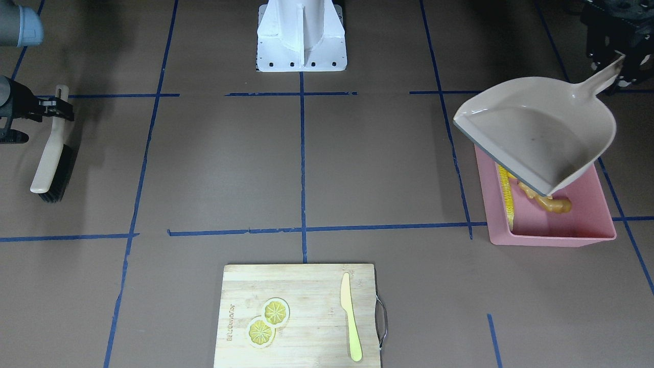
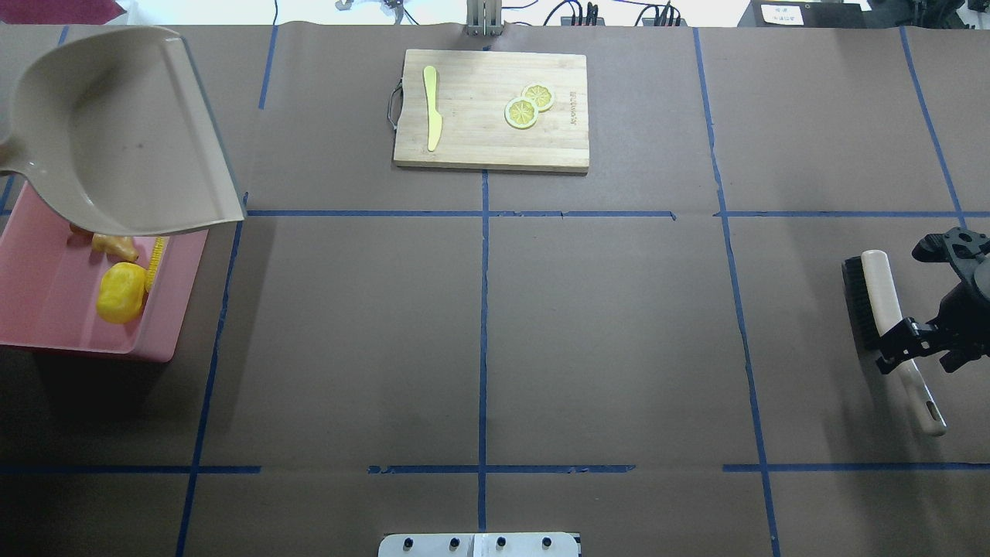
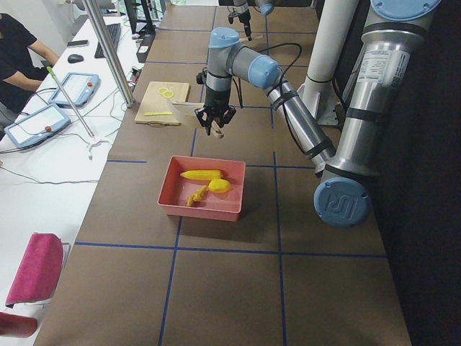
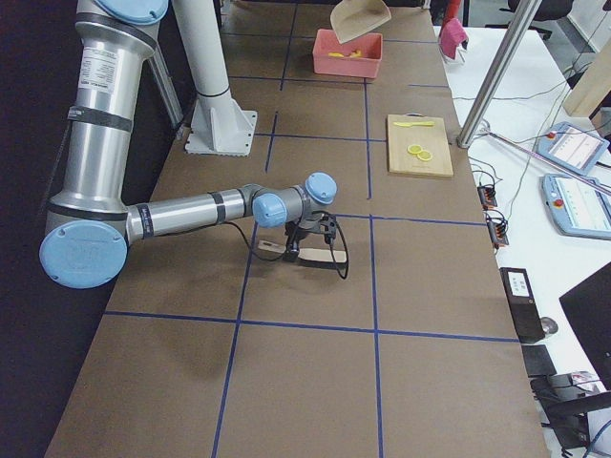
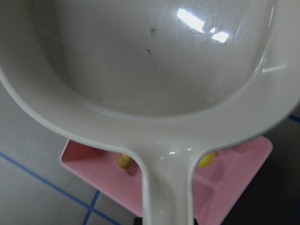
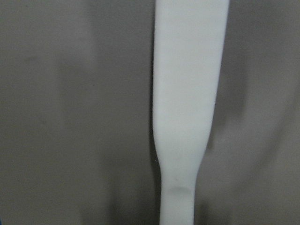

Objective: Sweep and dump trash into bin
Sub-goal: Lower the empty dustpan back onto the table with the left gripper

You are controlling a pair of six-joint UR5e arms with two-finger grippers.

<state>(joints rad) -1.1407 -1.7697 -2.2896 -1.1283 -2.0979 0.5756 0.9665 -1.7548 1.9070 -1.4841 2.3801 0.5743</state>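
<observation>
The pink bin (image 2: 46, 317) stands at the table's left end and also shows in the front view (image 1: 557, 227). In it lie the corn cob (image 2: 157, 259), the yellow lump (image 2: 121, 292) and the tan ginger root (image 2: 114, 245). My left gripper (image 1: 621, 59) is shut on the handle of the beige dustpan (image 2: 116, 131). It holds the pan empty and tilted above the bin's far part. My right gripper (image 2: 913, 344) is opening around the handle of the brush (image 2: 874, 302), low at the table's right end.
A wooden cutting board (image 2: 491, 143) at the far middle carries two lemon slices (image 2: 530, 104) and a pale yellow-green knife (image 2: 431, 108). The white robot base (image 1: 301, 36) is at the near middle edge. Blue tape lines cross the brown table cover.
</observation>
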